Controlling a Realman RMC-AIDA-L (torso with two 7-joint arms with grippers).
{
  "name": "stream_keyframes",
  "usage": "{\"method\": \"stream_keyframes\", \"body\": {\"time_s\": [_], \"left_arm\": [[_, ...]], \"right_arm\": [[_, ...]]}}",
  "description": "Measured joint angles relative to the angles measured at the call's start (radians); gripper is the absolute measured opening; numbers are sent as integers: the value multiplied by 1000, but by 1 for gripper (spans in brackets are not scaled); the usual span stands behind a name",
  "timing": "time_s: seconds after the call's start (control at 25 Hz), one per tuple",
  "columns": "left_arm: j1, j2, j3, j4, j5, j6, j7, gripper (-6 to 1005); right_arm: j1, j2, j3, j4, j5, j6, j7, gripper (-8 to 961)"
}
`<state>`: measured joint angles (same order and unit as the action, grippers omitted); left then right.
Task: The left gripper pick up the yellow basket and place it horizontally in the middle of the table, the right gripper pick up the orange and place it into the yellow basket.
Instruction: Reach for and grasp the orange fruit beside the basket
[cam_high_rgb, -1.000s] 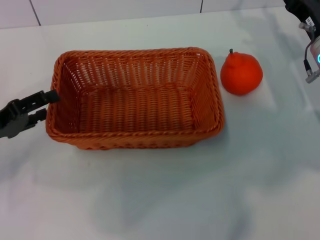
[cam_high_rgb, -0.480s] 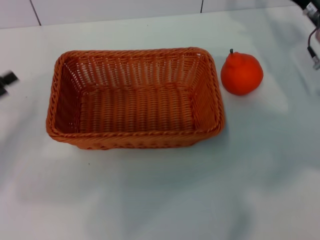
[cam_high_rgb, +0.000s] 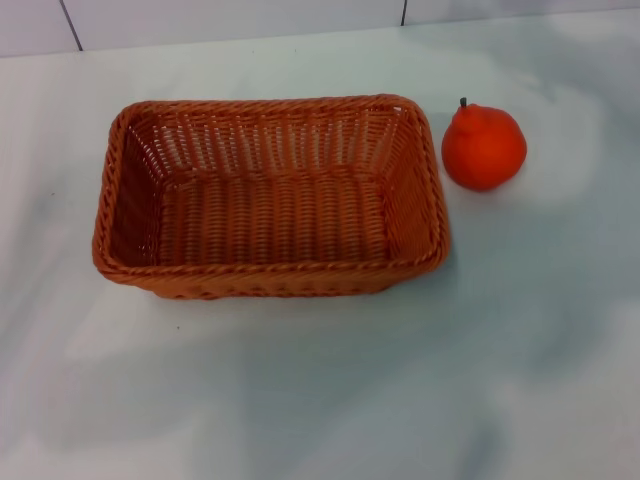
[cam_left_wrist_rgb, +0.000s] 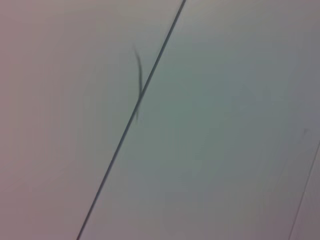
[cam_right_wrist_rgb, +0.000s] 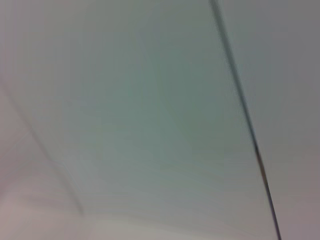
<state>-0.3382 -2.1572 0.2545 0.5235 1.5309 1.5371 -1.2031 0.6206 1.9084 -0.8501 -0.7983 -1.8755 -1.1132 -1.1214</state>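
Orange-brown woven rectangular basket (cam_high_rgb: 270, 196) sits long side across, mid-worktop, slightly toward the left edge, open side up, ready for loading. Round orange fruit (cam_high_rgb: 484, 146) lies just beside its right end, toward the far edge. Neither gripper visible; pincer state unknown.

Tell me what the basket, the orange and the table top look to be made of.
The basket: woven wicker or a plastic imitation of it, orange-brown, with a braided rim and slatted open-weave walls; which of the two is unclear. The orange: matte, slightly bumpy skin with a short dark stem; real fruit or a replica, I cannot tell. The table: smooth white surface with a soft sheen, possibly laminate.
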Motion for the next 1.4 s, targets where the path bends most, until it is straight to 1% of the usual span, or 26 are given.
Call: {"method": "stream_keyframes", "body": {"time_s": [0.12,0.16,0.2,0.28,0.36,0.56,0.6,0.76,0.84,0.92,1.12,1.4], "left_arm": [[-15,1,3,-23,-14,-11,27,825],[-19,1,5,-25,-15,-16,28,825],[-25,2,8,-28,-15,-24,27,825],[-34,3,8,-31,-16,-34,25,824],[-47,4,8,-34,-15,-55,13,824],[-64,9,13,-39,-6,-90,-27,824],[-65,9,14,-40,-6,-91,-27,824],[-72,9,14,-47,-12,-88,-52,813],[-74,9,14,-48,-13,-87,-59,806],[-78,8,14,-49,-14,-85,-62,806],[-82,5,16,-49,-14,-84,-63,806],[-82,8,22,-51,-11,-87,-79,807]], "right_arm": [[36,-1,41,-91,-238,-118,124,857],[66,0,62,-118,-376,-197,174,857],[66,0,62,-118,-376,-197,174,857],[90,4,67,-124,-477,-235,195,857],[102,15,51,-123,-543,-236,198,857],[110,63,-6,-113,-632,-190,198,856],[115,76,-17,-107,-657,-180,201,856],[137,109,-30,-72,-730,-147,204,856],[148,118,-31,-51,-749,-130,204,845],[159,122,-36,-23,-757,-112,200,835],[166,124,-41,8,-761,-70,201,808],[168,123,-34,9,-756,-69,199,513]]}}
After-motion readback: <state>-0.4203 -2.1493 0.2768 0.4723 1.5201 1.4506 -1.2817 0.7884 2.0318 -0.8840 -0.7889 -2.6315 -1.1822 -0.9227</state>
